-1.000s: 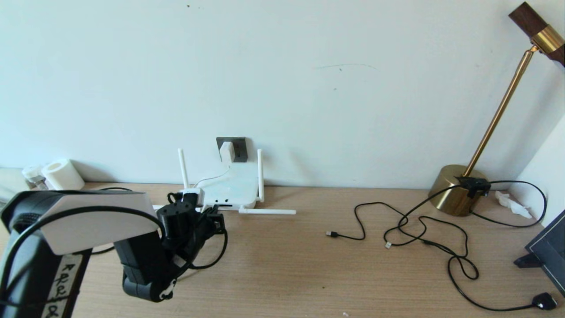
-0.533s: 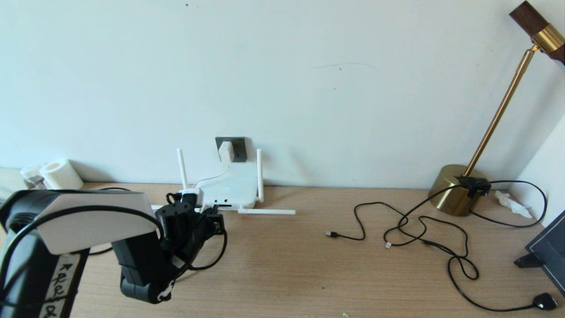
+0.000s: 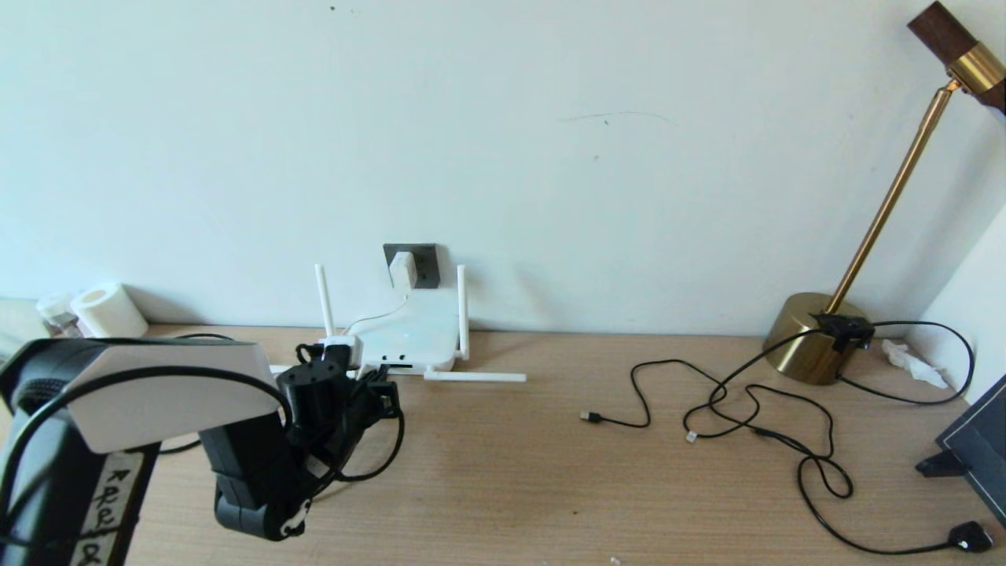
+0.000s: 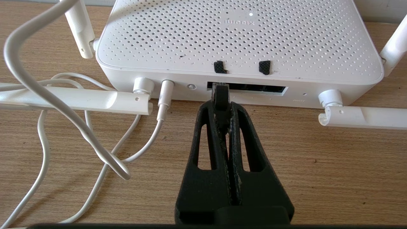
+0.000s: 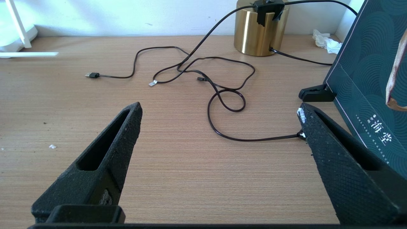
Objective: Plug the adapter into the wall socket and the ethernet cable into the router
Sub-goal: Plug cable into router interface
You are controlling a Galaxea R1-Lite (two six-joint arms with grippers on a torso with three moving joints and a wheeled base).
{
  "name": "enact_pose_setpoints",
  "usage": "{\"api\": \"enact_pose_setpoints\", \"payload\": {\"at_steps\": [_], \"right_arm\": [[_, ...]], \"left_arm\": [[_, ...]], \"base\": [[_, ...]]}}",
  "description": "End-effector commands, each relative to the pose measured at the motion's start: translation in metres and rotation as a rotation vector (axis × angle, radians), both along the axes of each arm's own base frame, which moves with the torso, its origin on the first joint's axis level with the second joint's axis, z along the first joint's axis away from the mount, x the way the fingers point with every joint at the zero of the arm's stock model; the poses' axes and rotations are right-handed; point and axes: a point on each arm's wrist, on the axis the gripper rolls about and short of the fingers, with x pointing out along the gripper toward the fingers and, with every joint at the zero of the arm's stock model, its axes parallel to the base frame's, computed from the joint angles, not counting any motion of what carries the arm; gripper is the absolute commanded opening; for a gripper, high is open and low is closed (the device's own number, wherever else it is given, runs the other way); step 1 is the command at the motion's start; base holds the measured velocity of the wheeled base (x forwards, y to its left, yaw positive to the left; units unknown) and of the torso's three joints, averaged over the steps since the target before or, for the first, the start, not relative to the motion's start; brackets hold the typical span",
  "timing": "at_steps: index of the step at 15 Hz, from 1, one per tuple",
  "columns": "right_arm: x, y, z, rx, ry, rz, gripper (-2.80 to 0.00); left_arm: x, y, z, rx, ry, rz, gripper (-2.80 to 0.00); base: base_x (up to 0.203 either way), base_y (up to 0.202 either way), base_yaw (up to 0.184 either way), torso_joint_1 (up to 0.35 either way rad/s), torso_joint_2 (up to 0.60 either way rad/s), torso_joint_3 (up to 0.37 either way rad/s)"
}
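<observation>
- Ethernet cable (image 4: pixel 220 95) plug pinched in the closed left claw (image 4: pixel 222 109), its clear tip at the mouth of the router's (image 4: pixel 241 35) dark port strip, at that strip's end nearest the white power jack; whether it has seated cannot be told.
- Adapter (image 3: pixel 403 270) sits in the wall socket (image 3: pixel 423 263) above the router, its thin white cord trailing down to the tabletop (image 3: pixel 550 472).
- Right claw (image 5: pixel 219 133) rests wide open and empty over the tabletop, near loose thin black cables.
- Risk: a plug tilted or off-centre could jam against the port's edge; pushing on may shove the light router backward rather than click home.
- Risk: the narrow pinch might let the plug twist or slip.
</observation>
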Motion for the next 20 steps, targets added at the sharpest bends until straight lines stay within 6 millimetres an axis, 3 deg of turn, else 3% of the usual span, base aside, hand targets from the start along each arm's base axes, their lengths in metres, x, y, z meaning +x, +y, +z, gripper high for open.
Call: {"api": "enact_pose_setpoints", "payload": {"at_steps": [1, 20], "right_arm": [[0.0001, 0.0000, 0.0001, 0.000, 0.001, 0.000, 0.00], [0.0000, 0.0000, 0.0000, 0.000, 0.000, 0.000, 0.00]], "left_arm": [[0.0001, 0.0000, -0.0009, -0.001, -0.003, 0.002, -2.80], [-0.0004, 0.0010, 0.0009, -0.001, -0.006, 0.004, -2.80]], "base": [[0.000, 0.000, 0.000, 0.000, 0.00, 0.000], [0.000, 0.000, 0.000, 0.000, 0.00, 0.000]]}}
